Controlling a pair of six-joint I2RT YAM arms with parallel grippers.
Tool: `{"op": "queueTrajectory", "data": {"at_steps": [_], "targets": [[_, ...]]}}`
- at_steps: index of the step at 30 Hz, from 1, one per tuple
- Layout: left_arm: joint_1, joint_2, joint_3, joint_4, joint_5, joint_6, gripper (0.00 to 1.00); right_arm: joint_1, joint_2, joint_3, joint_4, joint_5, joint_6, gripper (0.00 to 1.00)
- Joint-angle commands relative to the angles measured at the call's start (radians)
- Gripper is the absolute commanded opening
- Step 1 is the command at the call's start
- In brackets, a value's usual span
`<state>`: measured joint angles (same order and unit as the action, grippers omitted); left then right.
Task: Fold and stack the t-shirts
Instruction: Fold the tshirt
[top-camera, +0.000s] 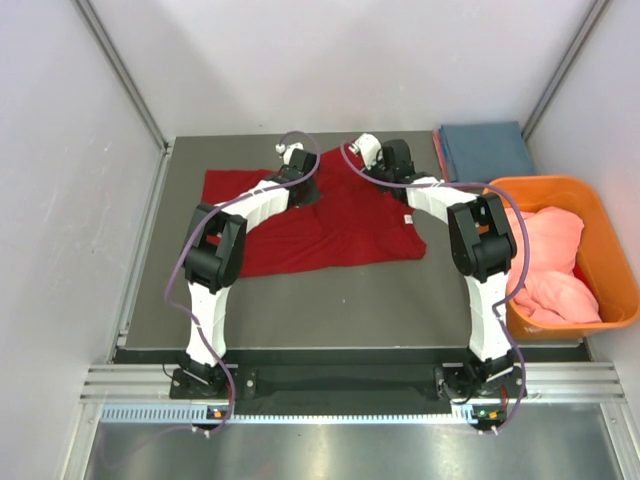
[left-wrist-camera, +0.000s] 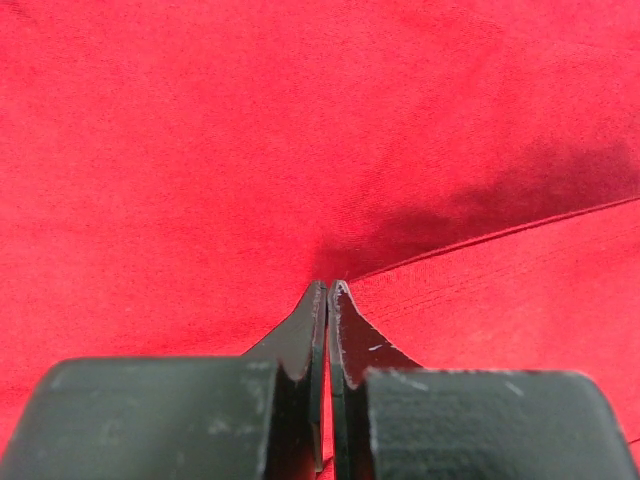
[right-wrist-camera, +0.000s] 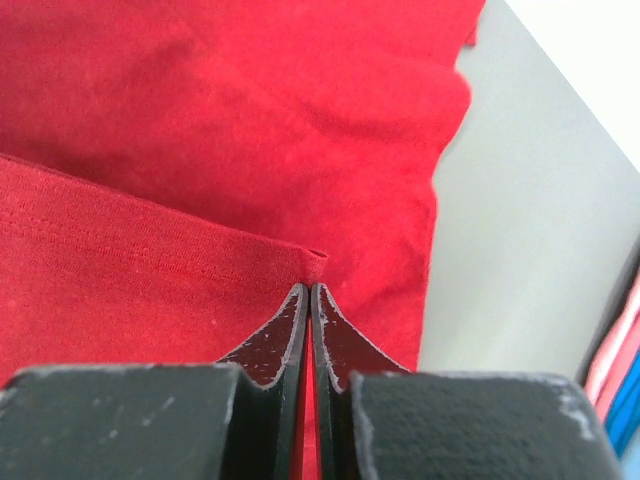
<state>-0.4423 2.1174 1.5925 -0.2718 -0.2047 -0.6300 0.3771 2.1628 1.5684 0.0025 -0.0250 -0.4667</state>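
Two arms rise from the near edge of the tabletop (top-camera: 340, 300). The left arm (top-camera: 215, 250) and the right arm (top-camera: 480, 240) each bend at a raised elbow and reach away, wrists angled down toward the cloth and a little toward each other.

To the right stands one orange tub (top-camera: 545, 185), holding bunched pink shirts (top-camera: 550, 260); how many lie in the heap cannot be told.

One red shirt (top-camera: 340, 235) lies spread across the middle of the tabletop, partly doubled over on itself, with both arms stretched above it.

Near the shirt's far side are the two pincers. The left pincer (left-wrist-camera: 328, 287) has its fingers pressed together, their tips at a stitched hem with red cloth all around. The right pincer (right-wrist-camera: 310, 288) is likewise closed, tips at the corner of a hemmed layer, and a strip of red shows between the fingers. Each seems to pinch the red shirt's edge.

In the far right corner lies a stack of folded shirts, blue on top, with a pink one showing beneath along the left side.
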Motion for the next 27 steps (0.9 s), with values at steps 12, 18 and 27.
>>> {"op": "queueTrajectory", "data": {"at_steps": [12, 18, 27], "targets": [[0.02, 0.026, 0.113, -0.038, -0.022, 0.049, 0.0, 0.002, -0.054, 0.022, 0.073, 0.1, -0.03, 0.04], [0.022, -0.02, 0.138, -0.15, -0.125, 0.035, 0.21, 0.002, -0.083, 0.151, -0.175, 0.178, 0.196, 0.28], [0.031, -0.201, 0.021, -0.282, -0.101, 0.092, 0.29, 0.002, -0.32, 0.012, -0.66, 0.15, 0.597, 0.35]]}}
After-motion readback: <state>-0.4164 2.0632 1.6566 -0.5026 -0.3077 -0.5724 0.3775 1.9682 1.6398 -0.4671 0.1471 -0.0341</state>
